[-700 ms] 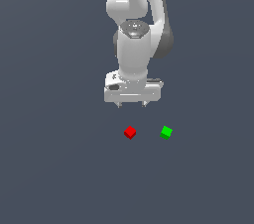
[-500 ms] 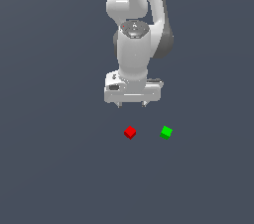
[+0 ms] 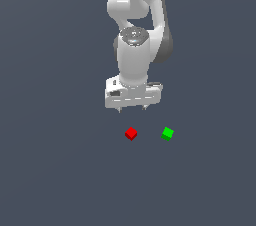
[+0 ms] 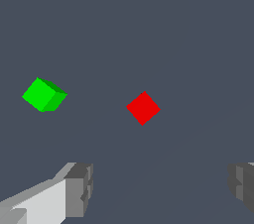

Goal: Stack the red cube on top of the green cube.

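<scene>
The red cube (image 3: 131,133) lies on the grey floor, with the green cube (image 3: 168,133) a short way off toward the exterior view's right; they do not touch. My white gripper (image 3: 132,108) hangs above and just behind the red cube, fingers pointing down, open and empty. In the wrist view the red cube (image 4: 143,108) sits ahead between the two fingertips (image 4: 79,188), and the green cube (image 4: 43,94) lies off to one side. Both cubes rest flat on the floor.
The flat grey floor (image 3: 60,170) spreads around both cubes. The white arm (image 3: 137,15) rises behind the gripper.
</scene>
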`<state>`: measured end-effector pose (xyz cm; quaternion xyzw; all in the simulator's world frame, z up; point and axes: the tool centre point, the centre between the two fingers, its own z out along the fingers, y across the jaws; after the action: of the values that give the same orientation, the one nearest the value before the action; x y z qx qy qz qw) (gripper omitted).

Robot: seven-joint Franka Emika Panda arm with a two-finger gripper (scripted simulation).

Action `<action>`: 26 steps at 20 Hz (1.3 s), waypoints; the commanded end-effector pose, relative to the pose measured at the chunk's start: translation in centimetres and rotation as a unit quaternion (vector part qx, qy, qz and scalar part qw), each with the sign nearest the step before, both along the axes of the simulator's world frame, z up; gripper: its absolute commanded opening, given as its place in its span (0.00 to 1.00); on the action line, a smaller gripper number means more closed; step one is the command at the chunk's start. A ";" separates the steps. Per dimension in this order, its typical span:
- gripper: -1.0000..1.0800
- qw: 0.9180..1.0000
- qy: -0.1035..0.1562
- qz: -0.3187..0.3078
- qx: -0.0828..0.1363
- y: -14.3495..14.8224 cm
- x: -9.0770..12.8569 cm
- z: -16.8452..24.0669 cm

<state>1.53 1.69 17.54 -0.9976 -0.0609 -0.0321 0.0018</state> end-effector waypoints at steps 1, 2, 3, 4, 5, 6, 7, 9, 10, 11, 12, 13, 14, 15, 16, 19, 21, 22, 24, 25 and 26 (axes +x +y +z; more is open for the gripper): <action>0.96 1.000 0.002 0.020 -0.001 -0.1 0.2 -0.6; 0.96 1.000 0.003 0.030 -0.001 -0.1 0.3 -0.9; 0.96 0.999 0.003 0.040 -0.001 -0.2 0.4 -1.2; 0.96 0.999 0.004 0.051 -0.002 -0.2 0.5 -1.6; 0.96 0.998 0.005 0.063 -0.002 -0.2 0.7 -1.9; 0.96 0.997 0.006 0.075 -0.003 -0.3 0.8 -2.3; 0.96 0.996 0.007 0.089 -0.003 -0.3 1.0 -2.7; 0.96 0.993 0.010 0.116 -0.004 -0.4 1.3 -3.5; 0.96 0.991 0.011 0.130 -0.004 -0.4 1.4 -3.9; 0.96 0.990 0.012 0.144 -0.005 -0.4 1.6 -4.4; 0.96 0.987 0.013 0.158 -0.006 -0.4 1.7 -4.8; 0.96 0.985 0.014 0.172 -0.006 -0.4 1.9 -5.2; 0.96 0.982 0.015 0.186 -0.007 -0.5 2.0 -5.7; 0.96 0.980 0.017 0.200 -0.007 -0.5 2.2 -6.1; 0.96 0.977 0.018 0.214 -0.008 -0.5 2.4 -6.5; 0.96 0.968 0.021 0.251 -0.009 -0.4 2.8 -7.7; 0.96 0.962 0.023 0.273 -0.010 -0.4 3.0 -8.4; 0.96 0.959 0.024 0.282 -0.011 -0.4 3.1 -8.7; 0.96 0.954 0.025 0.300 -0.012 -0.3 3.3 -9.2; 0.96 0.951 0.026 0.307 -0.012 -0.3 3.4 -9.5; 0.96 0.949 0.026 0.314 -0.013 -0.3 3.5 -9.7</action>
<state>4.86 1.34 8.22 -0.9332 -0.3593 -0.0039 0.0011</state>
